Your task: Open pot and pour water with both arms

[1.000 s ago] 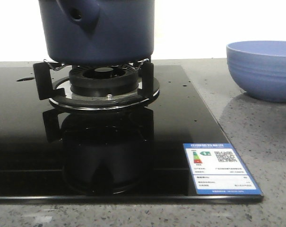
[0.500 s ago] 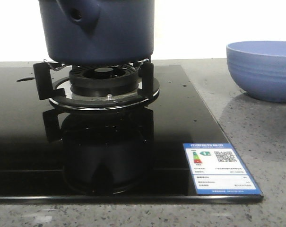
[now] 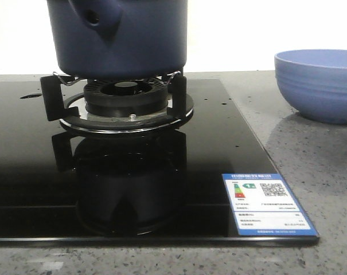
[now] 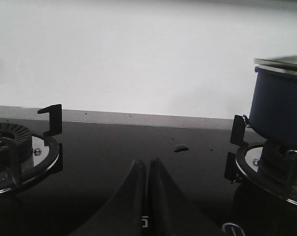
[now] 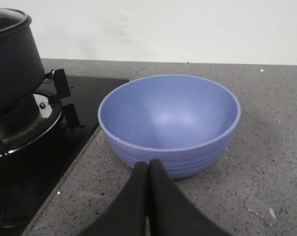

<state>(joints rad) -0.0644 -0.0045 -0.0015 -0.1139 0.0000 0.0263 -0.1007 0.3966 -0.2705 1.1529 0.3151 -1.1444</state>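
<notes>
Matte navy cylindrical pot [image 3: 119, 37] sits on the burner; both arms' tapered black fingers [image 4: 147, 196] [image 5: 148, 196] pressed together, empty.

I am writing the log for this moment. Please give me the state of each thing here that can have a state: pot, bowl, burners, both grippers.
pot: upright on the burner stand, glass lid on.
bowl: upright on the counter, empty.
burner under the pot: no flame visible.
other burner: bare, no flame.
left gripper: shut, holding nothing.
right gripper: shut, holding nothing, in front of the bowl.
</notes>
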